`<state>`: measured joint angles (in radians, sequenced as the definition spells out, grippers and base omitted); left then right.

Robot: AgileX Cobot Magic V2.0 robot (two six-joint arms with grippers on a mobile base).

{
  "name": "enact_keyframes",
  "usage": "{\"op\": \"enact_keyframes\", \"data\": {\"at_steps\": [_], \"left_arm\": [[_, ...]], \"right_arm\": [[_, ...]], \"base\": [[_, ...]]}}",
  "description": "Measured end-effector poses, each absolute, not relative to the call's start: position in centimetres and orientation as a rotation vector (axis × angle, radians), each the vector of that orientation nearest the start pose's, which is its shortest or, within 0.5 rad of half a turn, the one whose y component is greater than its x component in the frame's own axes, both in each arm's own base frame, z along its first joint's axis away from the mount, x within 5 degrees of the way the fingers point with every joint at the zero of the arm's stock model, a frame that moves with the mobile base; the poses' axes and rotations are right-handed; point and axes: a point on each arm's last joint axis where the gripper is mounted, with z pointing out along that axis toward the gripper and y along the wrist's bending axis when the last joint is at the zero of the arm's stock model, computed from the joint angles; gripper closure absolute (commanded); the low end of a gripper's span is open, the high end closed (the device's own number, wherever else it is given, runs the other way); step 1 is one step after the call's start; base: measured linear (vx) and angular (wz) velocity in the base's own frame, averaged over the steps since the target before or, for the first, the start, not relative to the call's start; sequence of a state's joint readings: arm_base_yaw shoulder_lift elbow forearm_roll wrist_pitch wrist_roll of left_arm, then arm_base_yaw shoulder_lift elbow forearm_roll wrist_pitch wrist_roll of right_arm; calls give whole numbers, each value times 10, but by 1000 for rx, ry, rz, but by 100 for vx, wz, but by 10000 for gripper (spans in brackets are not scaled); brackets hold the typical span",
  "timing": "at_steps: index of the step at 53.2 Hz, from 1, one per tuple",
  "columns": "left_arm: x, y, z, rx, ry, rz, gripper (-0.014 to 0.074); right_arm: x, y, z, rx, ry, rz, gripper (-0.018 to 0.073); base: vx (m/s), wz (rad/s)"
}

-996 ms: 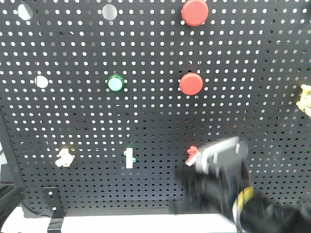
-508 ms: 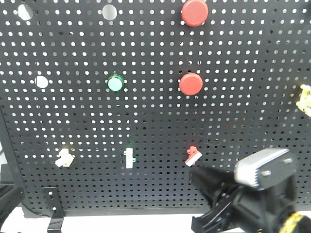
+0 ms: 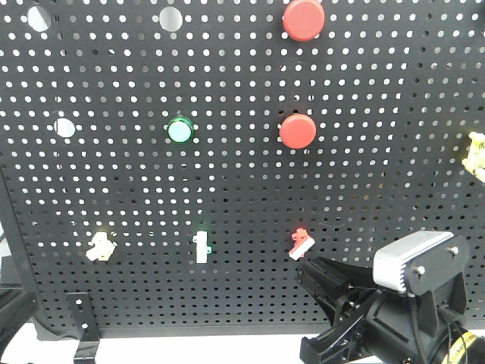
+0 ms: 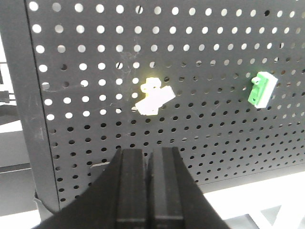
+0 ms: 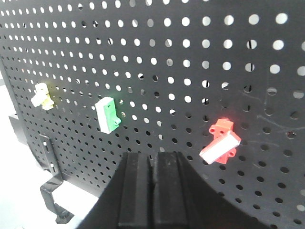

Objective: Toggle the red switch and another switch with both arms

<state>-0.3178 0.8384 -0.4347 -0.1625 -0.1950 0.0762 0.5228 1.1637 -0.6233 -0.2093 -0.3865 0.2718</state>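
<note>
The red switch [image 3: 301, 243] sits low on the black pegboard [image 3: 227, 189], and its white lever [image 5: 220, 148] slants down to the left. My right gripper [image 5: 153, 155] is shut and empty, below the switch without touching it. From the front, the right gripper [image 3: 309, 267] shows just under the switch, with its silver-grey block [image 3: 420, 262] behind. The pale-yellow switch [image 3: 99, 246] is at the lower left. My left gripper [image 4: 148, 152] is shut and empty, below and left of the pale-yellow switch [image 4: 153, 98] and apart from it.
A slim white-and-green switch [image 3: 201, 247] sits between the two toggles. Two big red push-buttons [image 3: 298, 131] and a green button [image 3: 180, 130] are higher up. A yellow piece [image 3: 477, 155] is at the right edge, and a black bracket [image 3: 82, 318] at the board's foot.
The right arm has drawn back up and to the right from beside the red switch, which now shows fully. It has barely shifted over the last half second.
</note>
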Motion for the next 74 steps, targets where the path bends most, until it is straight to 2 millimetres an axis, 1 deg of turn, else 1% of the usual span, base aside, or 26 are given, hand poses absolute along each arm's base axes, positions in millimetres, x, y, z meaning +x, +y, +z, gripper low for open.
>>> {"op": "enact_keyframes", "data": {"at_steps": [4, 8, 14, 20, 22, 23, 28, 30, 36, 40, 46, 74], "left_arm": [[167, -52, 288, 176, 1698, -272, 594], [159, -49, 283, 174, 1693, -271, 594], [136, -38, 272, 157, 1655, -255, 594], [108, -22, 256, 103, 1590, -206, 594], [99, -17, 246, 76, 1576, -182, 594], [95, -14, 244, 62, 1560, -170, 594], [80, -6, 219, 12, 1538, -117, 594], [74, -4, 213, -6, 1524, -100, 594], [62, -1, 208, -21, 1492, -67, 594], [58, -1, 204, -13, 1514, -39, 594], [57, -1, 198, -11, 1574, -25, 594], [57, -1, 197, -8, 1585, -23, 594]], "right_arm": [[212, 131, 301, -428, 1615, 521, 566], [212, 131, 301, -428, 1615, 521, 566], [212, 131, 301, -428, 1615, 521, 566], [212, 131, 301, -427, 1616, 521, 566], [212, 131, 301, -427, 1616, 521, 566], [212, 131, 301, -427, 1616, 521, 566], [212, 131, 301, -427, 1616, 521, 566], [212, 131, 301, -427, 1616, 521, 566], [212, 131, 301, -427, 1616, 521, 566], [212, 131, 301, -427, 1616, 521, 566], [212, 130, 301, -427, 1617, 521, 566], [213, 130, 300, -427, 1624, 519, 566]], "base": [[0, 0], [0, 0], [0, 0], [0, 0], [0, 0], [0, 0], [0, 0], [0, 0], [0, 0], [0, 0], [0, 0], [0, 0]]}}
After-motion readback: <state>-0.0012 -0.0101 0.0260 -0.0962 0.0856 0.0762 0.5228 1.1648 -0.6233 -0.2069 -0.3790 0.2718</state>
